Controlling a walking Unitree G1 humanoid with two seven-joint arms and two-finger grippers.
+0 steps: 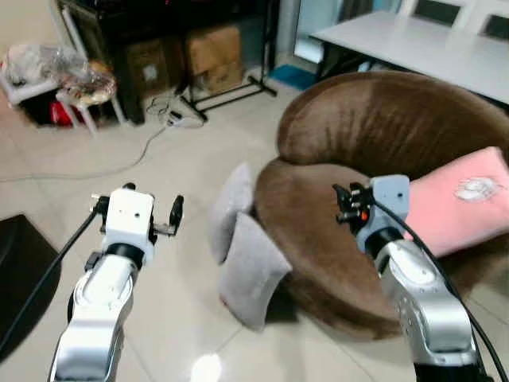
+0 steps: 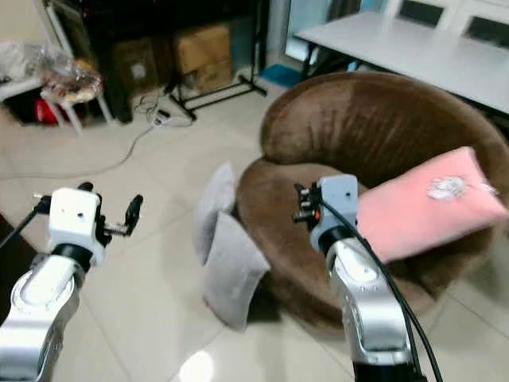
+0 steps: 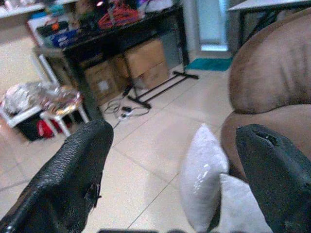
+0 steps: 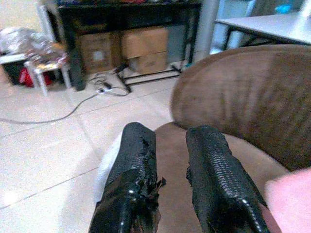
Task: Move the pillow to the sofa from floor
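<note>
A: Two grey pillows (image 1: 242, 255) lean on the floor (image 1: 167, 183) against the brown sofa (image 1: 358, 159); none of them is lifted yet.

B: And the pink pillow (image 1: 461, 203)?

A: It already lies on the seat. I think it is not part of what is left.

B: The grippers?

A: The left gripper (image 1: 139, 211) hangs over the floor near the grey pillows, fingers wide apart. The right gripper (image 1: 346, 205) is over the seat, fingers (image 4: 136, 174) nearly together, holding nothing.

B: So almost all remains: reach, grasp, lift, place.
</note>
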